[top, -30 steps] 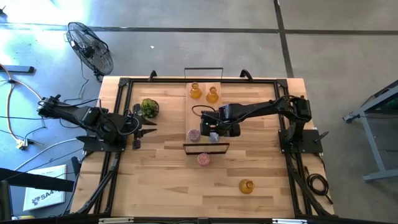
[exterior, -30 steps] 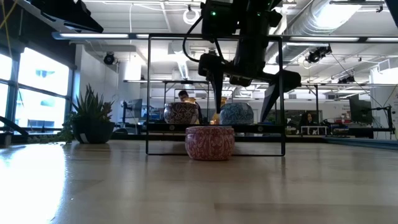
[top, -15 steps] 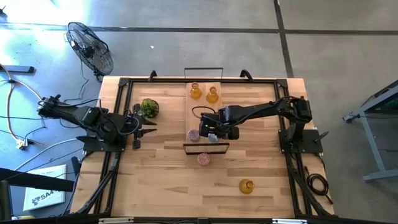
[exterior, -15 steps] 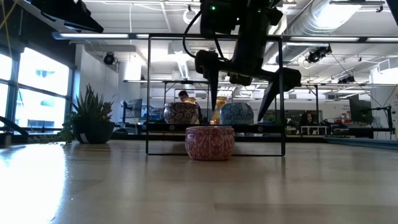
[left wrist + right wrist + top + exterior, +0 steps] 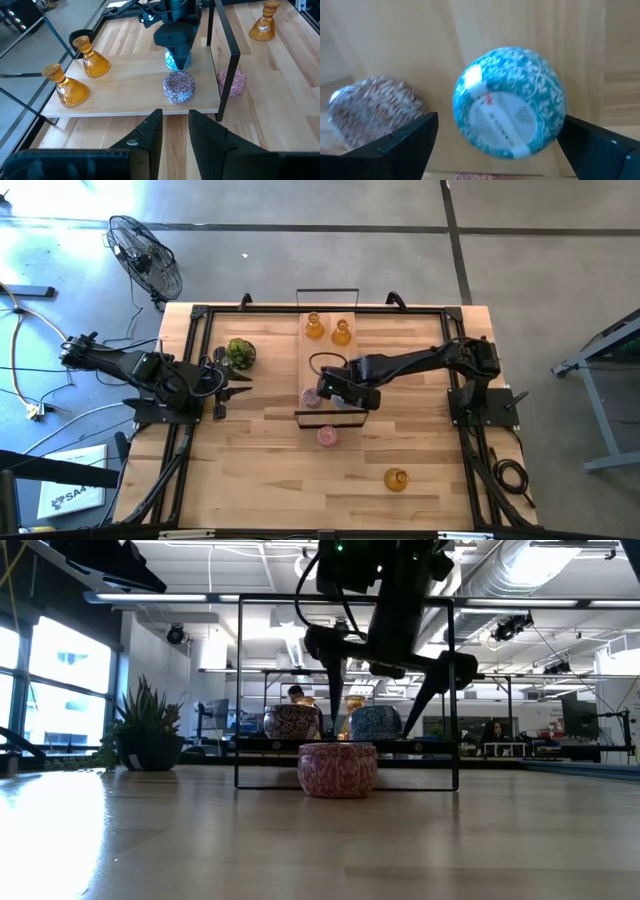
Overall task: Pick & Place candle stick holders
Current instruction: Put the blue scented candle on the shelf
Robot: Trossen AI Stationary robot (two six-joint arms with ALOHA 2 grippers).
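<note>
My right gripper [image 5: 338, 392] hangs open over the raised wooden platform [image 5: 325, 365], pointing down. Its two fingers stand on either side of the light-blue holder [image 5: 510, 102], apart from it. The holder rests upside down on the platform [image 5: 378, 723]. A pink holder [image 5: 312, 397] stands beside it. Two amber holders [image 5: 314, 326] [image 5: 341, 333] stand at the platform's far end. A second pink holder [image 5: 327, 436] and a third amber one [image 5: 396, 479] stand on the table. My left gripper [image 5: 228, 388] waits nearly closed at the table's left, empty.
A black wire frame [image 5: 331, 416] stands at the platform's near edge, and another [image 5: 327, 292] at its far edge. A green potted plant [image 5: 239, 353] stands at the far left, close to my left gripper. Bare wood lies along the table's near side.
My right gripper has shifted a little toward the table's left, staying over the light-blue holder. The holders have not moved.
</note>
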